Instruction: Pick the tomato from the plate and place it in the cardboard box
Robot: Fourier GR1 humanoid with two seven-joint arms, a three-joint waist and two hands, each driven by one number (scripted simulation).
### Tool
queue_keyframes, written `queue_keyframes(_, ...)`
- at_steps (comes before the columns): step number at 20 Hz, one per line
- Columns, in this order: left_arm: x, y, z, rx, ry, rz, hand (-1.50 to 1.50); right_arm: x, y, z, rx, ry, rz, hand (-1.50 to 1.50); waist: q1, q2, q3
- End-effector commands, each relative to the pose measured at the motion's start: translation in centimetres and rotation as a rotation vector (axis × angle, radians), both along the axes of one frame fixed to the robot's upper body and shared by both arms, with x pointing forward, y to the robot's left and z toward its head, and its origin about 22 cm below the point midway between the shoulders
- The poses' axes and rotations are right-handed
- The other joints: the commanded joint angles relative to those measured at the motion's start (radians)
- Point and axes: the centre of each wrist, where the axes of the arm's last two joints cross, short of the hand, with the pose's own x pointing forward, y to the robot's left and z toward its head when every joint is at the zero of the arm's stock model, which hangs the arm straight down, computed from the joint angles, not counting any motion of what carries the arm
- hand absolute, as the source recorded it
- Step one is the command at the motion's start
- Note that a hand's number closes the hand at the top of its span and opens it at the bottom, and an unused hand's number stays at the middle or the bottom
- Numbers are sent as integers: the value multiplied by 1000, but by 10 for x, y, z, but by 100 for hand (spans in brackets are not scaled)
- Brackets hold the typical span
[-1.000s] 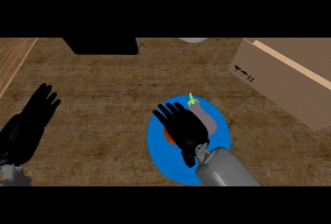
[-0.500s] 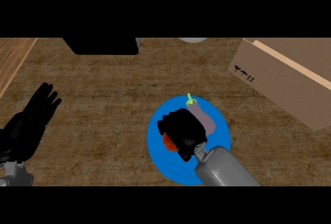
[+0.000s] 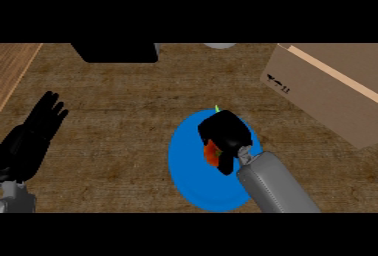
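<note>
A blue plate (image 3: 190, 172) lies on the wooden counter near the view's middle. My right hand (image 3: 225, 132) is over the plate with its fingers curled round a red tomato (image 3: 212, 152). Only a small red patch of the tomato shows at the hand's left side, and a green stem tip pokes out above the hand. The cardboard box (image 3: 325, 85) stands at the upper right, apart from the plate. My left hand (image 3: 33, 137) rests open at the left edge, fingers pointing up.
A black block (image 3: 114, 51) sits at the counter's far edge, upper left. A pale round object (image 3: 220, 45) peeks in at the top. A lighter wooden strip (image 3: 13, 65) runs along the far left.
My right hand went from open and spread above the plate to curled round the tomato, and has shifted slightly right. The left hand stayed in place.
</note>
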Motion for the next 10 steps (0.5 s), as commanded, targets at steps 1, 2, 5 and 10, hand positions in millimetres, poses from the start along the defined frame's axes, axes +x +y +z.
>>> queue_keyframes(1,-2,13,10,-6,-1,-1,0,24,-71,-13,-19,117,-206,150,1,3,0)
queue_keyframes(2,-5,-5,-1,5,-5,1,0,31,-91,-10,-40,151,-261,150,-1,3,0)
queue_keyframes(5,0,-7,2,-7,-3,0,0,48,-100,10,-48,97,-292,150,2,1,0)
queue_keyframes(10,-10,0,8,2,0,2,0,27,-97,25,-19,-34,-296,150,-3,-2,0)
